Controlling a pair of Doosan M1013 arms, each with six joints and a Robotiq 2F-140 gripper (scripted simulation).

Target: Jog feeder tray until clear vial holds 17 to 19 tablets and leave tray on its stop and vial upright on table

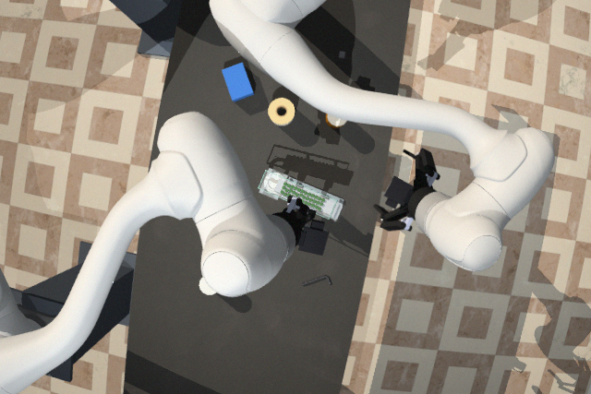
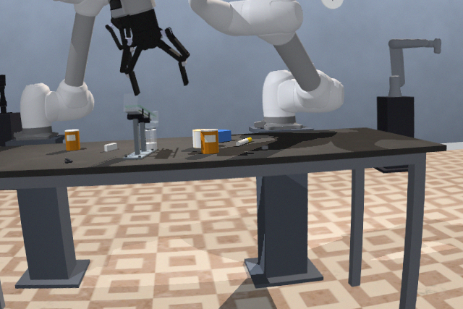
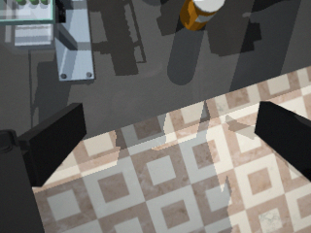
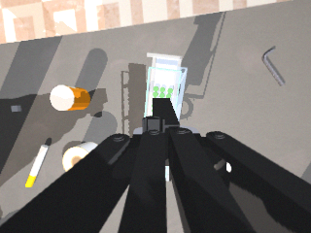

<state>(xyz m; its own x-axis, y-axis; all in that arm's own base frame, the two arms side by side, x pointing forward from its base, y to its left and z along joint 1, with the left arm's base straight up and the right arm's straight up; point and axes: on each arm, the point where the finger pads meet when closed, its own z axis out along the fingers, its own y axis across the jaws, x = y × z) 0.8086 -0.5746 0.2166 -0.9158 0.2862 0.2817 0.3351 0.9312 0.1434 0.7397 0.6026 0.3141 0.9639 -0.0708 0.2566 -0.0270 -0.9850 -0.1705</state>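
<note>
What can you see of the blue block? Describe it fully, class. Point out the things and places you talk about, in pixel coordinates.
The blue block (image 1: 237, 81) (image 2: 224, 135) is a plain, matte-looking box with flat faces and straight edges. It rests on the dark table, near the cream ring-shaped roll (image 1: 272, 117) (image 2: 196, 138). No gripper touches it. Its material and any contents cannot be told.

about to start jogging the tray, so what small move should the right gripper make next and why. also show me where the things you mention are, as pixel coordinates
I'd raise the right gripper (image 1: 296, 208) (image 2: 126, 64) (image 4: 160, 112) slightly and shift it beyond the upright plate (image 1: 340, 209) (image 2: 130, 101) (image 4: 164, 55): it is shut and seems to be over the feeder tray (image 1: 330, 202) (image 2: 144, 112) (image 3: 29, 20) (image 4: 184, 80), on the outlet side of that plate, wrong for pushing towards the outlet.
</note>
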